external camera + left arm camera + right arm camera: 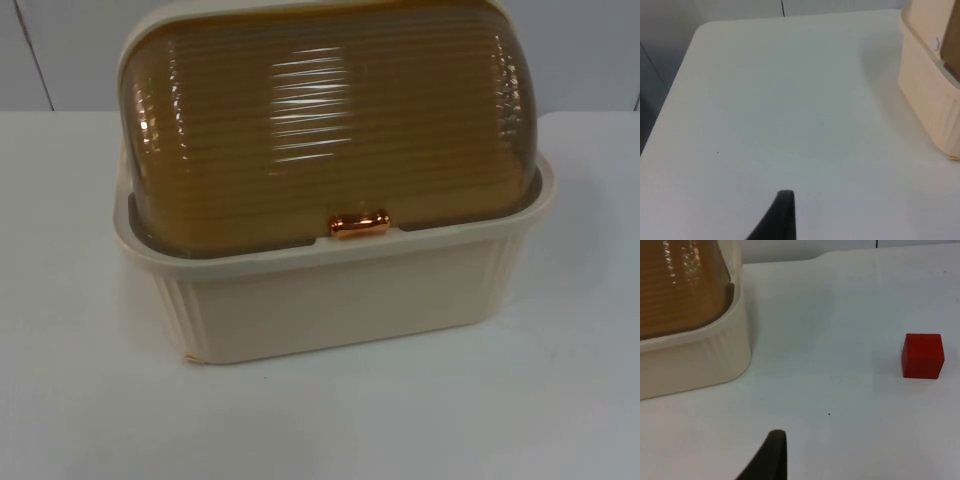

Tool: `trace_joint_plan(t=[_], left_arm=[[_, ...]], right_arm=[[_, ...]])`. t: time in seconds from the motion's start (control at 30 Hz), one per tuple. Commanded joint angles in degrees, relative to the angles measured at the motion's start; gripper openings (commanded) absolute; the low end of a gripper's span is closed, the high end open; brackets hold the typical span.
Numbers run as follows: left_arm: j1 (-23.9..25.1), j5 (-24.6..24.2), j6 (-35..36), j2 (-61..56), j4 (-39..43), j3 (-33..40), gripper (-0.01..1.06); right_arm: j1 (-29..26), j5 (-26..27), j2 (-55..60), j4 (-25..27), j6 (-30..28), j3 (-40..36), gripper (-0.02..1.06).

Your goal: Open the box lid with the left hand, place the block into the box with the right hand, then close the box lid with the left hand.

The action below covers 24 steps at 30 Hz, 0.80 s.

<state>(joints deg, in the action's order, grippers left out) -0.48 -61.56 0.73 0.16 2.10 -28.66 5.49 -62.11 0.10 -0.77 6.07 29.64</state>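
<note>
Left gripper (782, 220): I see one black fingertip over bare white table top (765, 100); can't tell if fingers are open or closed. Nothing held that I can make out. Arm waits off to the side.
Table edge: ahead of left fingertip, tbl ends at grey partition wall (730, 10).
Box, from left wrist: cream bread box (340, 300), its ribbed side wall ahead of the fingertip and off to one side, well apart from it.
Box, top view: sits on the table in front of the wall, ribbed cream base w/ rounded corners.
Lid: amber see-through ribbed roll-top lid (330, 120), domed, down and shut on the base rim.
Handle: small copper-coloured handle (359, 225) at front-centre of lid, right at the rim of the base.
Box, from right wrist: corner of base plus amber lid, ahead of the fingertip to one side, not touching it.
Right gripper (771, 455): one black fingertip over bare tbl; can't tell open or closed from here. Nothing gripped that I can see.
Block: red cube (923, 355) flat on the table, ahead of right fingertip on the side away from the box, well apart from box and from finger.
</note>
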Motion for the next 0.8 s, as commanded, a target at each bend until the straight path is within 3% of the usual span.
trace_joint_plan(t=[0.0, 0.2, 0.43, 0.53, 0.77], left_arm=[[-0.06, 0.22, 2.48, -0.16, -0.38, -1.36, 1.05], [-0.06, 0.96, 2.47, 6.92, -0.14, -6.8, 1.05], [-0.06, 7.96, 2.49, 17.62, 1.8, -17.47, 1.05], [-0.06, 11.04, 2.49, 23.65, 2.27, -23.51, 1.05], [-0.06, 14.67, 2.12, 31.28, 2.35, -28.42, 1.05]], right_arm=[[-0.25, -0.01, -0.1, -0.44, 1.79, 0.78, 1.05], [-0.25, 0.1, 5.62, -0.58, 1.44, 5.61, 1.05], [-0.25, 2.01, 16.71, -0.58, 1.35, 17.53, 1.05], [-0.25, 3.61, 23.47, -0.58, -1.34, 25.53, 1.05], [-0.25, 6.81, 33.61, -1.19, -3.82, 35.35, 1.05]])
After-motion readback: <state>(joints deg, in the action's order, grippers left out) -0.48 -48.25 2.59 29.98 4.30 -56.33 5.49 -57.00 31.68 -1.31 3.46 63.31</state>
